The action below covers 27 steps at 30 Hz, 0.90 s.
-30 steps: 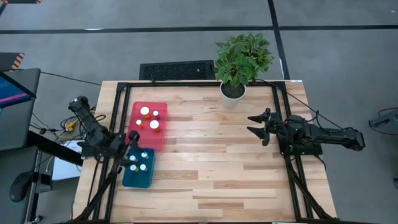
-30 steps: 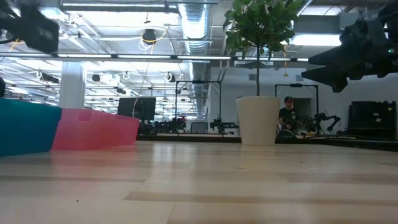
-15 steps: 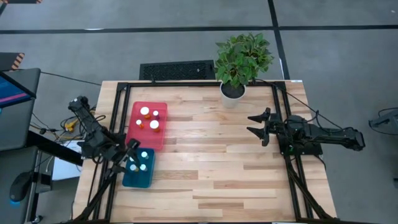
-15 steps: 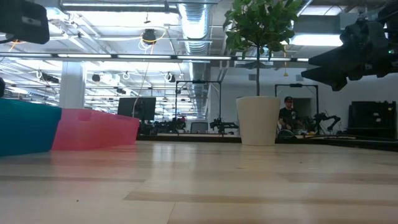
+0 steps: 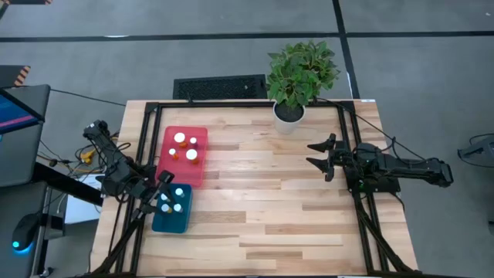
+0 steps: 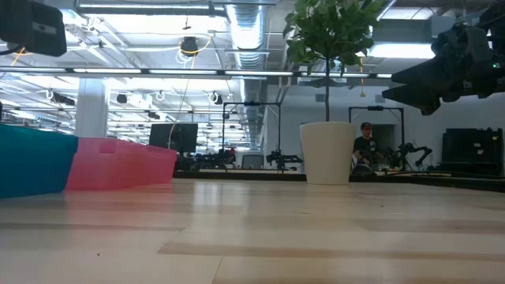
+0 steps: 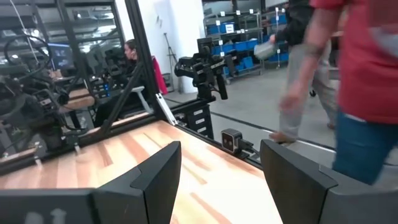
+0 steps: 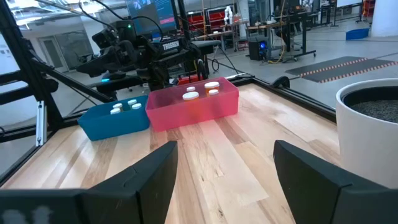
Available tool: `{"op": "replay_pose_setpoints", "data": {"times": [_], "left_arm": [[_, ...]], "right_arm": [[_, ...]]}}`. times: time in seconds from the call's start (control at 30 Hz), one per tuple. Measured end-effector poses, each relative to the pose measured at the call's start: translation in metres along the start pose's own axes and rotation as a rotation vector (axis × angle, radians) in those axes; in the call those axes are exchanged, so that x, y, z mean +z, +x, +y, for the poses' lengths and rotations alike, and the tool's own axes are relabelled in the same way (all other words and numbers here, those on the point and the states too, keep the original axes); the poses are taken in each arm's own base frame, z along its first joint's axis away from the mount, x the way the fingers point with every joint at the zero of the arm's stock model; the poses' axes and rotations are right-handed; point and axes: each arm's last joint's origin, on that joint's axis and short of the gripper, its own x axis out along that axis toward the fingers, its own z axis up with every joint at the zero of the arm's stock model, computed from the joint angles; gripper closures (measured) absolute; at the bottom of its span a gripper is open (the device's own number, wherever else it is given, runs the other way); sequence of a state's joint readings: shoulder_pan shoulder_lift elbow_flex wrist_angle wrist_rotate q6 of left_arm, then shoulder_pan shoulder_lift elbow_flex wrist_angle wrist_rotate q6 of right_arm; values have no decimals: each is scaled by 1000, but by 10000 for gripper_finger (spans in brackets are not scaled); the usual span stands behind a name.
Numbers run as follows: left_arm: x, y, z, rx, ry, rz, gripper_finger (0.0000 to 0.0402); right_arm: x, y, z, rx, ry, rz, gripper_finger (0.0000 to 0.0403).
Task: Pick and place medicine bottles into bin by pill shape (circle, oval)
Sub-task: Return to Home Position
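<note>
At 8 o'clock from table (image 5: 270, 216) centre, high view, the left gripper (image 5: 162, 185) hangs over the 11 o'clock corner of the blue bin (image 5: 160, 225). Its fingers are spread wide w/ nothing btwn them. Left wrist view agrees: pads (image 7: 155, 177) well apart, bare wood and the room past them.

All medicine bottles (image 5: 191, 154) in view sit in bins, none loose on the wood. Several lie in the red bin (image 5: 174, 176) at 10 o'clock: two bigger white caps plus small orange ones. A few white-capped ones (image 5: 177, 207) are in the blue bin, which sits just beside the red bin on its 6 o'clock side.

Right gripper (image 5: 318, 157) waits at 3 o'clock, aimed toward 9 o'clock, released & empty.

Potted plant (image 5: 289, 116) stands at the 12–1 o'clock edge. A person in a red top (image 7: 364, 74) shows, blurred, beyond the table in the left wrist view.
</note>
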State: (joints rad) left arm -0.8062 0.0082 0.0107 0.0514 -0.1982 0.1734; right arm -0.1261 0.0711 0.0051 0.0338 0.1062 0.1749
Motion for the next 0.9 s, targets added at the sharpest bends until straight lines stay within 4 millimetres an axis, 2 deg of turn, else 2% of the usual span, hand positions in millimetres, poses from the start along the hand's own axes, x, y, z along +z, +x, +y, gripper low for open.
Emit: {"op": "replay_pose_setpoints", "data": {"times": [0.9], "left_arm": [[0, 0, 0, 0, -24, 0, 189]], "right_arm": [[0, 0, 0, 0, 1, -1, 127]]}}
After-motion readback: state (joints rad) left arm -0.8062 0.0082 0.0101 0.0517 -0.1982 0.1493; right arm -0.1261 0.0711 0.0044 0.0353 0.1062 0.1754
